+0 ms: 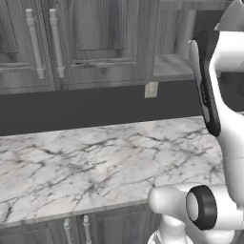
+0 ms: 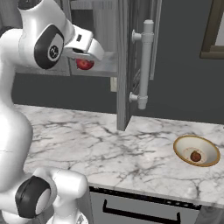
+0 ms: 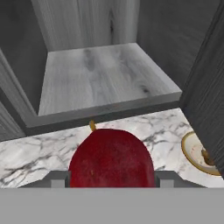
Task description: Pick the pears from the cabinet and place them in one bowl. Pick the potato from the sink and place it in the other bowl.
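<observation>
The glossy red pear (image 3: pixel 111 158) sits pinched between the jaws of the white arm's two-finger gripper (image 2: pixel 86 59), filling the space between them, its small stem pointing away from the hand. Beyond the jaws lies the bare shelf of the grey wood-grain wall cabinet (image 3: pixel 100 76), its door (image 2: pixel 135 61) swung open to one side. Below and off to that same side, on the white marble counter (image 2: pixel 131 153), rests the shallow cream-tan bowl (image 2: pixel 196 151) holding the dull brown pear (image 2: pixel 195 155).
</observation>
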Robot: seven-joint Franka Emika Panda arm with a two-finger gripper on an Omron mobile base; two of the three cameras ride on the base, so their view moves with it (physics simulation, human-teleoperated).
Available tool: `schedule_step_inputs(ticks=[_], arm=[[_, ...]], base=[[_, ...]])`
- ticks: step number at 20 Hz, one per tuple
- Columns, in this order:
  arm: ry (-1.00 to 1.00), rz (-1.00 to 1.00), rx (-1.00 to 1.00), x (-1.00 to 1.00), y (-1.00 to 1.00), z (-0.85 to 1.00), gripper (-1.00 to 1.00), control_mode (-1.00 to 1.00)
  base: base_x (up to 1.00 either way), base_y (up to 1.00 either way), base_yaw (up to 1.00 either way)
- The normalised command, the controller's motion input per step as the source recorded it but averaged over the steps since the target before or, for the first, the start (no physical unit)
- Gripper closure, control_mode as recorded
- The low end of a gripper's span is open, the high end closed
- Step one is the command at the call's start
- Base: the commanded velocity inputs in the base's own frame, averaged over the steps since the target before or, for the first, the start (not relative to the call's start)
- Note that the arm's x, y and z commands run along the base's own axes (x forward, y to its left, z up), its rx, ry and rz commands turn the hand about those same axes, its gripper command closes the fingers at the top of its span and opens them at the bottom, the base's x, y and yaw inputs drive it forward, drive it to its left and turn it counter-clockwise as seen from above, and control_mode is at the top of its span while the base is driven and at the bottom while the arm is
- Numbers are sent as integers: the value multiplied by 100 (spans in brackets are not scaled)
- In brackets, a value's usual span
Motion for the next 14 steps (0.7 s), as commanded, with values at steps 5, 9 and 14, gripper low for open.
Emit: schedule_step_inputs(ticks=[5, 9, 14], arm=[[3, 0, 8, -88, 22, 0, 100, -100], [4, 0, 8, -90, 24, -14, 100, -100], [1, 4, 7, -66, 33, -64, 100, -100]], base=[[0, 0, 0], [0, 0, 0], [0, 0, 0]])
